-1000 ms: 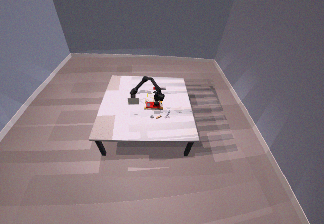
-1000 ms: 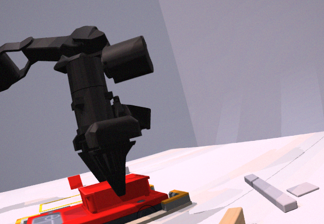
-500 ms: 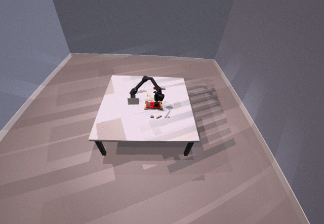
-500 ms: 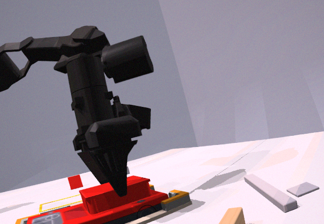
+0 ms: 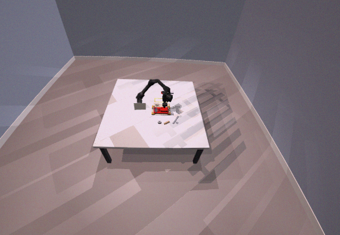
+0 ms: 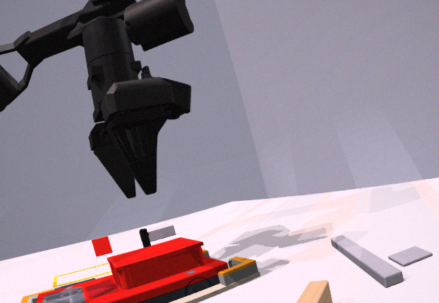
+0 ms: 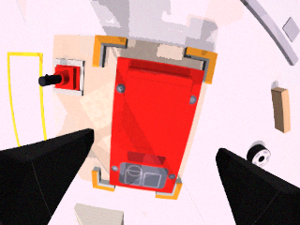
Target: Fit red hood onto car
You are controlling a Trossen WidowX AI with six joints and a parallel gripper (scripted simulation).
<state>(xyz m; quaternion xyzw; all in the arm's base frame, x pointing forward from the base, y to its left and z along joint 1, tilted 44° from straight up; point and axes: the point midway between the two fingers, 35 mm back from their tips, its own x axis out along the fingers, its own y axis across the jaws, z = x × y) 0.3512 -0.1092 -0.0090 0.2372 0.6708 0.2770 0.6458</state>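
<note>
Hood (image 7: 157, 112) seated, lengthwise w/ chassis.

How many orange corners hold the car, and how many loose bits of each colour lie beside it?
Orange jig corners: 4
Grey bits, a long bar and a small flat tile: 2
Wooden block: 1
Black-and-white ring: 1
Total: 8

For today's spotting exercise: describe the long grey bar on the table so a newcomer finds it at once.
Start at the red hood on the jig, under the open gripper. Look right across the white table: the long grey bar lies there. Unlike the flat grey tile beside it, it is long and thick.
</note>
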